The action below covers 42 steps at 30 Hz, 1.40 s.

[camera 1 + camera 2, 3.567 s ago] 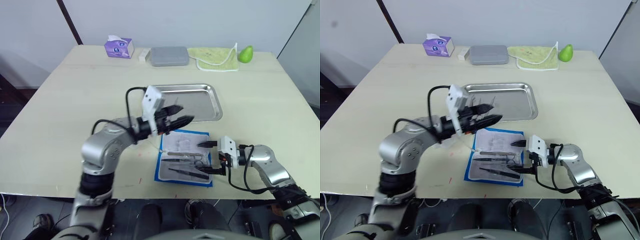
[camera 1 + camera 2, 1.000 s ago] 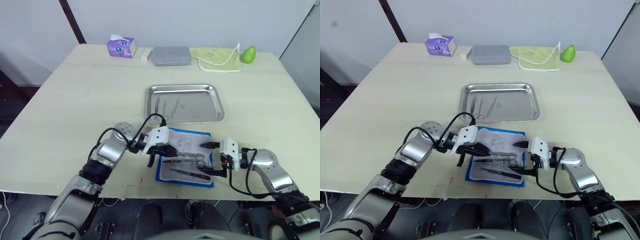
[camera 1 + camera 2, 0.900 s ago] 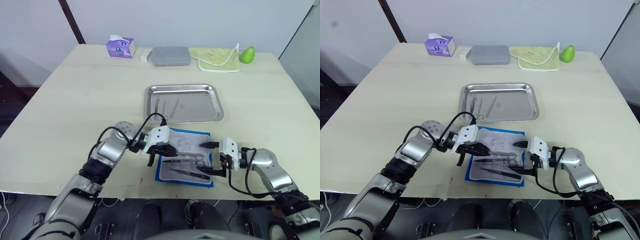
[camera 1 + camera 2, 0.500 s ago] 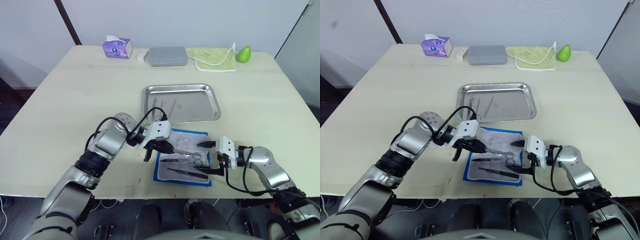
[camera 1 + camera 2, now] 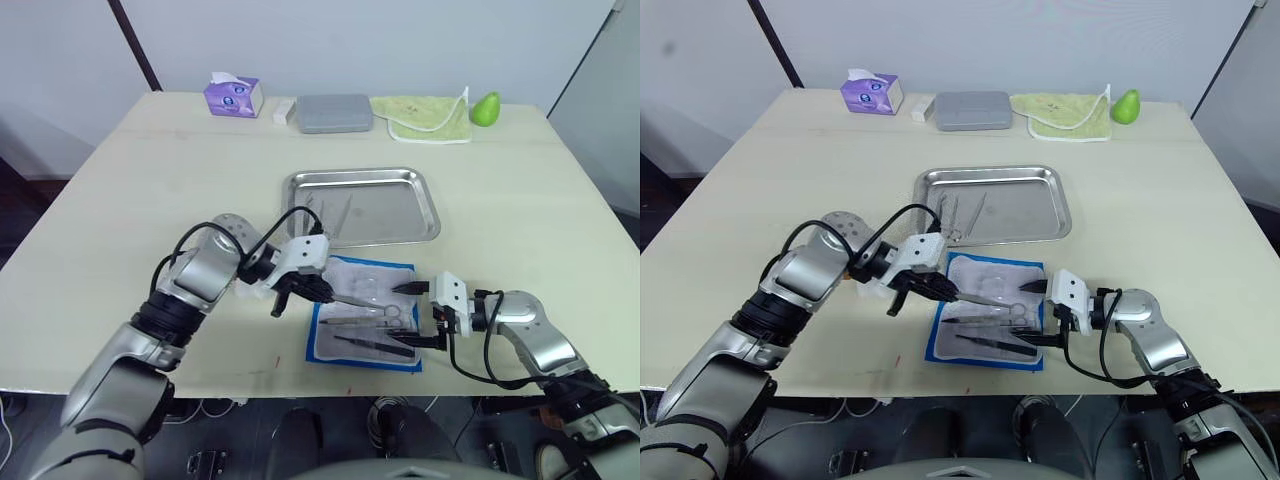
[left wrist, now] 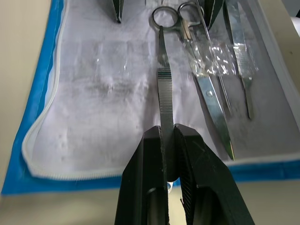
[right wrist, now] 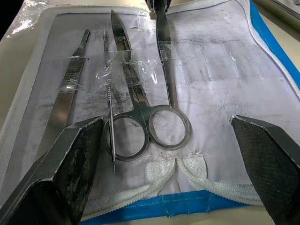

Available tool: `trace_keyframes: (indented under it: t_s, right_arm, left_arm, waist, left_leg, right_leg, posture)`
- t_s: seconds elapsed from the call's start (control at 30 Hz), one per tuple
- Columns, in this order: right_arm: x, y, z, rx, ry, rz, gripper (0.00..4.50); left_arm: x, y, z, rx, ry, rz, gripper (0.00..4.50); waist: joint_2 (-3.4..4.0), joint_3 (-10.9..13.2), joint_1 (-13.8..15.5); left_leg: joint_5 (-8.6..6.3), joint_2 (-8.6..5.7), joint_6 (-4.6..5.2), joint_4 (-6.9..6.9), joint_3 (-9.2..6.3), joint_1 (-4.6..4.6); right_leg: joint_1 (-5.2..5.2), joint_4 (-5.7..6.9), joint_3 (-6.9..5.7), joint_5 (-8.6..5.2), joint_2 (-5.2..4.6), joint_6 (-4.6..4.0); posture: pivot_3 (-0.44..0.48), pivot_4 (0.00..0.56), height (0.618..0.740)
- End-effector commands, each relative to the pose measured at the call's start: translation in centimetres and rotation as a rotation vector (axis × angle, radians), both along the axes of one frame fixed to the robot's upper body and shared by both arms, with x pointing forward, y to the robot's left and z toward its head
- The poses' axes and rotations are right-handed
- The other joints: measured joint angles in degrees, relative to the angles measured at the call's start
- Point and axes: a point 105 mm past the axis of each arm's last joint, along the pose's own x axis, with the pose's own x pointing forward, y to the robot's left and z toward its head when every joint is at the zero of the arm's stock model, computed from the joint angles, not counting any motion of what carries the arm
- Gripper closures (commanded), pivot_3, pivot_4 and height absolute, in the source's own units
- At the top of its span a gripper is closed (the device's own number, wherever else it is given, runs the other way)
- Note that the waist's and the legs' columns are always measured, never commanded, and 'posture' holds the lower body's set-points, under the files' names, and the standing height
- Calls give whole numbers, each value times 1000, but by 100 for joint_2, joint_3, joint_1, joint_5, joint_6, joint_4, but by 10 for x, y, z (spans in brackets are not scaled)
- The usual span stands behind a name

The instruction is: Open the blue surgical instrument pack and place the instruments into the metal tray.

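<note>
The left pincer [image 6: 168, 140] is clamped on a flat steel tool with a ridged grip, its two black fingers [image 6: 145, 164] pressed against the steel from either side; the tool stretches away from it over the whitish lining, its thin tip toward the right pincer. The right pincer [image 5: 418, 315] stands wide apart at the pack's right edge, one finger near the upper part of that edge and the other near the lower, gripping nothing, with the scissor rings lying between its tips in the right wrist view. The blue surgical instrument pack [image 5: 335, 345] lies unfolded and flat on the worktop [image 5: 150, 190], near the front edge, directly between the two pincers. On its lining rest the other instruments [image 7: 126, 84]: a pair of scissors, a thin probe and a flat handled tool side by side under strips of clear tape. The metal tray [image 5: 400, 205] sits just beyond the pack's far edge, with a narrow gap of bare worktop between them, and already carries three thin steel pieces [image 5: 335, 210] toward its left side; the rest of its floor is open. Along the worktop's far edge, well apart, stand a purple tissue box [image 5: 232, 95], a grey hard case [image 5: 335, 112], a green cloth [image 5: 425, 115] and a green pear [image 5: 486, 108].
</note>
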Motion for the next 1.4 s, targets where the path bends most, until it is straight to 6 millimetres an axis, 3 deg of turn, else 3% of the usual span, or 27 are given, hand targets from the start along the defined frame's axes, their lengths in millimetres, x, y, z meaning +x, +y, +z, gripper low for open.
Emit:
trace_keyframes:
  t_s: [0.03,0.43,0.6,0.97,1.23,1.4]
  right_arm:
    - [-25,-29,-78,-265,256,-71,0]
    - [-23,-30,-76,-261,250,-68,0]
    - [-24,-31,-76,-257,253,-71,0]
    - [-23,-34,-72,-260,252,-65,0]
    - [-23,-35,-71,-268,250,-61,0]
    - [-23,-36,-71,-270,253,-60,0]
  left_arm:
    - [3,8,22,-16,-70,-1,4474]
    - [-7,60,56,-78,-110,92,4474]
    - [-11,61,68,-181,-131,164,4474]
    - [29,11,74,-469,-273,735,4474]
    - [64,-25,73,-561,-287,1115,4474]
    - [78,-47,61,-532,-254,1237,4474]
  waist:
    - [-6,-8,0]
    - [-5,-17,-32]
    - [-13,-23,-19]
    - [-20,-32,17]
    - [-39,-51,37]
    - [-2,-68,24]
  left_leg:
    - [0,1,0,0,-1,0]
    - [0,11,0,-1,-2,2]
    - [0,12,0,-1,-1,2]
    - [0,8,-1,-1,-3,5]
    - [0,-2,-1,2,-10,10]
    - [0,-8,-1,0,-12,11]
  right_leg:
    - [0,0,-1,0,1,-1]
    - [-4,0,-2,1,-13,-7]
    - [-6,-2,-6,0,-20,-6]
    - [6,-1,-3,13,-1,19]
    - [23,-6,-6,16,-6,21]
    - [25,-7,-1,21,-8,12]
  posture:
    - [0,150,740]
    - [0,150,740]
    - [0,150,740]
    - [0,150,740]
    - [0,150,740]
    - [0,150,740]
